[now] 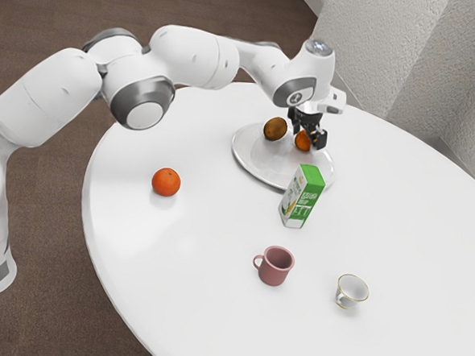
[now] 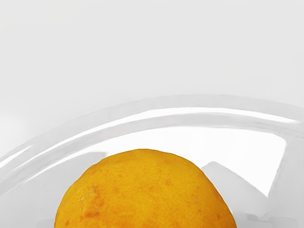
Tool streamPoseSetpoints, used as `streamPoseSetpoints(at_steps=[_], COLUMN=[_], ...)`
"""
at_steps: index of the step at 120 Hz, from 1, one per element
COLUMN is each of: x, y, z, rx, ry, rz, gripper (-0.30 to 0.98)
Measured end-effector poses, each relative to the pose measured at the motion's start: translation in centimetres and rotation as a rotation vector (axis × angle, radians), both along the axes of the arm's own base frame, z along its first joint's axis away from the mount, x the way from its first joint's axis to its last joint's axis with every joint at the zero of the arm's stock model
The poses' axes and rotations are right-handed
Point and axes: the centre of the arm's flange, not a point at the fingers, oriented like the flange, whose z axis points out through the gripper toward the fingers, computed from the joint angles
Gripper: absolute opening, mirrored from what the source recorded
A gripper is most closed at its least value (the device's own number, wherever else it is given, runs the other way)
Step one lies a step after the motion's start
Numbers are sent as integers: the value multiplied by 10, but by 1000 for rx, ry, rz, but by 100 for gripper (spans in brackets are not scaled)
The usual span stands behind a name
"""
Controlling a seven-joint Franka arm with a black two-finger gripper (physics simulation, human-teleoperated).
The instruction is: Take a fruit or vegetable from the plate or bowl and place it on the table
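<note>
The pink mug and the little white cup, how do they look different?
The pink mug is dusty pink all over, but the white cup is white with a gold line around its rim. The mug has straight sides; the cup gets narrower toward its bottom. Both stand upright on the table, and each has a handle.
</note>
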Motion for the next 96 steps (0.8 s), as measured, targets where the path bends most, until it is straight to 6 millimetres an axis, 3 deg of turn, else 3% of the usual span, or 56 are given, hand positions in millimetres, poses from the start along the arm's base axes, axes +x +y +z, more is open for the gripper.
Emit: streamPoseSetpoints(at_steps=[86,96], x=[2,3], y=[-10,-15], z=[-3,15], rx=[-9,-12], ry=[31,37], rz=[0,1], gripper=[41,38])
